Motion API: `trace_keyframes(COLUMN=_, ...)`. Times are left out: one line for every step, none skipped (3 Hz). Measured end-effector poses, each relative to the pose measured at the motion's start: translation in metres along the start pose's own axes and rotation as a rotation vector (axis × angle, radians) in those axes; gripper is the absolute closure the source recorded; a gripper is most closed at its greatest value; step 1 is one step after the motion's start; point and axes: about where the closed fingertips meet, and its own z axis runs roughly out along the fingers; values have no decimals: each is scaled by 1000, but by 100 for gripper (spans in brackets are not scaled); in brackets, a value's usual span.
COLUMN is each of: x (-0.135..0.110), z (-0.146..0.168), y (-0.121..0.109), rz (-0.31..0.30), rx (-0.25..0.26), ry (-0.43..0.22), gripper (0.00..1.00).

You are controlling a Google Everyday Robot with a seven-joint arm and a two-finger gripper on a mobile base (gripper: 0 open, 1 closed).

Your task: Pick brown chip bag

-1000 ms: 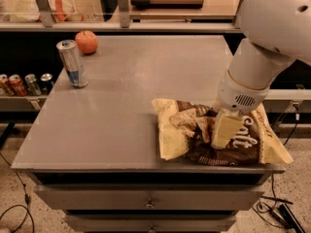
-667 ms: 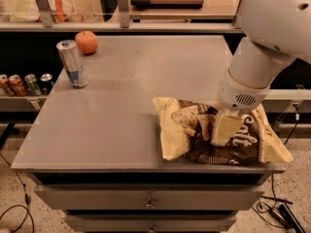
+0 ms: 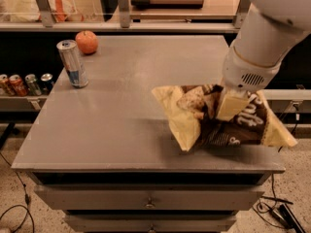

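The brown chip bag [image 3: 245, 129] is a large crinkly bag with a dark brown middle and pale yellow ends. It hangs crumpled just above the right front part of the grey table [image 3: 116, 125], with a shadow under it. My gripper [image 3: 224, 107] comes down from the upper right on the white arm. It is shut on the bag's middle, and one pale finger [image 3: 232, 105] shows against the brown. The bag's right end reaches past the table's right edge.
A tall silver and blue can [image 3: 73, 63] stands at the table's back left, with an orange round fruit [image 3: 86, 41] behind it. Several small cans [image 3: 24, 84] sit on a lower shelf at left. Drawers [image 3: 150, 200] are below the tabletop. A counter runs behind.
The gripper has risen with the bag in it. The bag has come up off the tabletop and crumpled more around the fingers. The can and fruit have not moved.
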Motion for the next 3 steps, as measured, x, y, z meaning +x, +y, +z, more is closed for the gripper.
trace_keyframes(x=-8, z=-55, y=-21, rz=-21, rx=142, ry=20, gripper=100)
trace_keyframes(x=-19, z=-109, y=-40, rz=-40, rx=261, ry=25, gripper=100)
trace_keyframes(x=-20, z=-113, y=-46, rz=-36, rx=258, ry=14, gripper=100)
